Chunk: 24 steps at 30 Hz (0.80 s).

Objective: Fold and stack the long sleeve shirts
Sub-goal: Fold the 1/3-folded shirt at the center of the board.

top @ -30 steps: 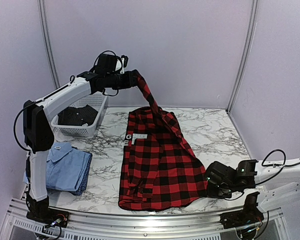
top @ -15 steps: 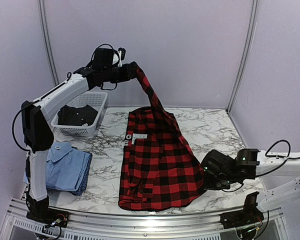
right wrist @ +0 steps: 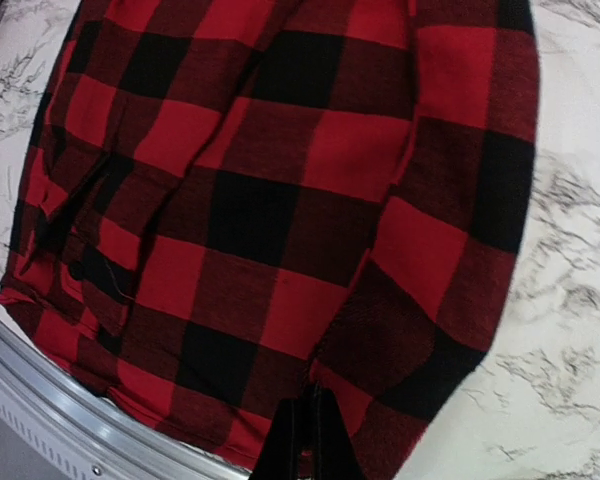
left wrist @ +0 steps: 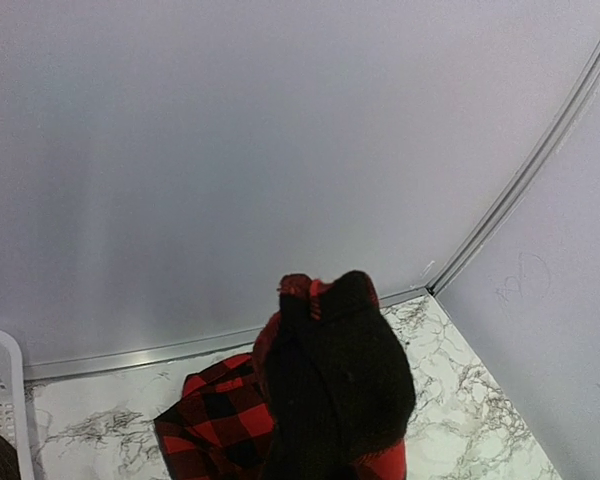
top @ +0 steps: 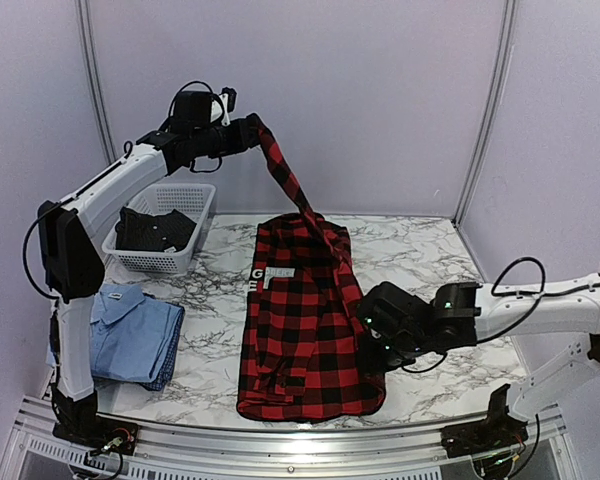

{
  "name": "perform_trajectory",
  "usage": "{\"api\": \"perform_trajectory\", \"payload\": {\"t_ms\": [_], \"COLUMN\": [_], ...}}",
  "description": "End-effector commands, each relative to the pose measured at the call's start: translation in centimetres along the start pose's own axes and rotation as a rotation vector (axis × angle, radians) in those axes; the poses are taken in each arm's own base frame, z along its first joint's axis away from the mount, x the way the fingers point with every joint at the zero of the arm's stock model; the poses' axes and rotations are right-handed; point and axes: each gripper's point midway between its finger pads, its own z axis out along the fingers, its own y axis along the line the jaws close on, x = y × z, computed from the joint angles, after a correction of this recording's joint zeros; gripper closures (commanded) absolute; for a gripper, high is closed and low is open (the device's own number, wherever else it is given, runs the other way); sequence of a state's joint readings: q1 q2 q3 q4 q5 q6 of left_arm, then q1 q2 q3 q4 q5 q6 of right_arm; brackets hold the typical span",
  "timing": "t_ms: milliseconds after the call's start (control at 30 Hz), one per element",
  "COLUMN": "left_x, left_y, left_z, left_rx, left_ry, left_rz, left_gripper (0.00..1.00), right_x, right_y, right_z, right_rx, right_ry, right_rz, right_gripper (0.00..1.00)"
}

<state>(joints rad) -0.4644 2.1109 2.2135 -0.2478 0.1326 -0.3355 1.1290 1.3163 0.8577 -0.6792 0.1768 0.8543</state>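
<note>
The red-and-black flannel shirt (top: pixel 300 340) lies flat on the marble table (top: pixel 420 260). The left gripper (top: pixel 248 133) pinches its sleeve high overhead, and the right gripper (top: pixel 372 338) is clamped on its right edge.

Left tool (top: pixel 252 130) high — right tool (top: pixel 366 337) low
</note>
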Motion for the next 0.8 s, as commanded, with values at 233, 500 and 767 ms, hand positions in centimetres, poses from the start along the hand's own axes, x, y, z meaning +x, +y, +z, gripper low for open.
{"api": "perform_trajectory", "payload": {"t_ms": [233, 500, 767], "left_x": [-3.0, -2.3, -4.5], "left_y": [1.5, 1.5, 1.4], "left_z": [-1.1, -0.7, -1.1], "left_rx": [0.015, 0.035, 0.017], "left_ry": [-0.07, -0.056, -0.123], "left_rz": [0.048, 0.041, 0.065], "left_gripper": [1.0, 1.0, 1.0], "right_x": [-2.3, -1.5, 1.3], "right_y": [9.6, 9.2, 9.5], "right_z": [3.7, 2.7, 1.4], "right_rx": [-0.236, -0.241, -0.318], "right_ry": [0.057, 0.07, 0.106], "right_rz": [-0.148, -0.177, -0.226], "right_gripper": [1.0, 1.0, 1.0]}}
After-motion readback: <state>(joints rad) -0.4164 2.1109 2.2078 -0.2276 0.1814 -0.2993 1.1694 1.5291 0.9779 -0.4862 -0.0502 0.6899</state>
